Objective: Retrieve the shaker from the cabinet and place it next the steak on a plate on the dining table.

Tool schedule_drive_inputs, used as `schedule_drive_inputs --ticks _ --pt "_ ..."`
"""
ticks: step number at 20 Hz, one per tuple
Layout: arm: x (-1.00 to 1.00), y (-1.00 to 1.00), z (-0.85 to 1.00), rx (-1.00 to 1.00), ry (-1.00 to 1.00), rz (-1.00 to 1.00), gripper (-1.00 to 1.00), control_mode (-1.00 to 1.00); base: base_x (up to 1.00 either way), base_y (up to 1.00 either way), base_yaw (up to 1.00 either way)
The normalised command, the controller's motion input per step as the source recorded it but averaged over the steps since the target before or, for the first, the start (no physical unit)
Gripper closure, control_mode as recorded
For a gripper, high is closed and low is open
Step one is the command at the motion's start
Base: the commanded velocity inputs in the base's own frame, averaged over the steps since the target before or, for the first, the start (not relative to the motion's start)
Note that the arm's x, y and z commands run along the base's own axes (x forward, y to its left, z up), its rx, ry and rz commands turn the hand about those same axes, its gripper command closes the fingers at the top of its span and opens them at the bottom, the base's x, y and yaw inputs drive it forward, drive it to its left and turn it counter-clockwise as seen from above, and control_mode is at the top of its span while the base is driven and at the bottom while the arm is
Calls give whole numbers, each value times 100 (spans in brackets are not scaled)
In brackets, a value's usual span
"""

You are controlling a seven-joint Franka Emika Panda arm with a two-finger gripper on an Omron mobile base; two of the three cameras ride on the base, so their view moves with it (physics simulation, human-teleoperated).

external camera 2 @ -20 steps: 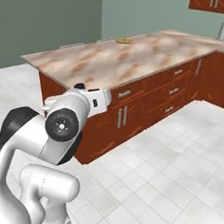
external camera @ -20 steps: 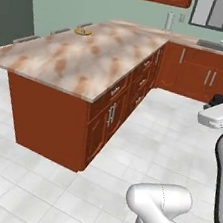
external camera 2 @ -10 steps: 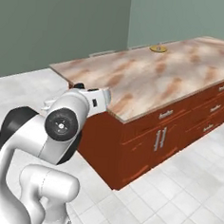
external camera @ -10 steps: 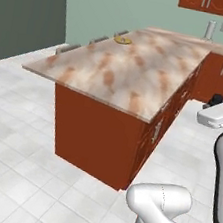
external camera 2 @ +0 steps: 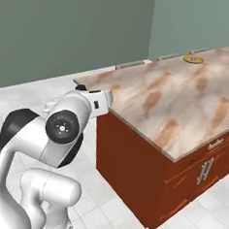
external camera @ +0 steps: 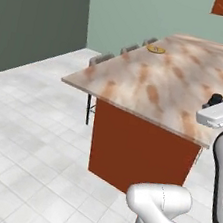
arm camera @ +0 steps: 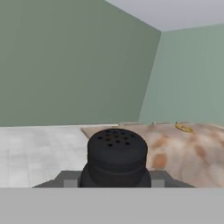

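Marbled counter (external camera: 158, 85) on a red-brown base, pale tiled floor (external camera: 24, 136), green walls. Grey stools (external camera: 102, 59) along the counter's far side. Plate (external camera: 156, 49) near the counter's far edge. Shaker (arm camera: 116, 156) upright in the pincer (arm camera: 114, 181), which is pinched on it, short of the counter's near end. Versus half a second ago: whole view has swung, counter's end now nearer; the base moved.
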Motion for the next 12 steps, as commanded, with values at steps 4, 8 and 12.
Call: schedule_drive_inputs --ticks 4,8,12 --pt "0 0 0 0 0 0 100 100 99 100 -5" --pt "0 0 0 0 0 0 100 100 92 100 -27" --pt "0 0 0 0 0 0 100 100 96 100 -37"
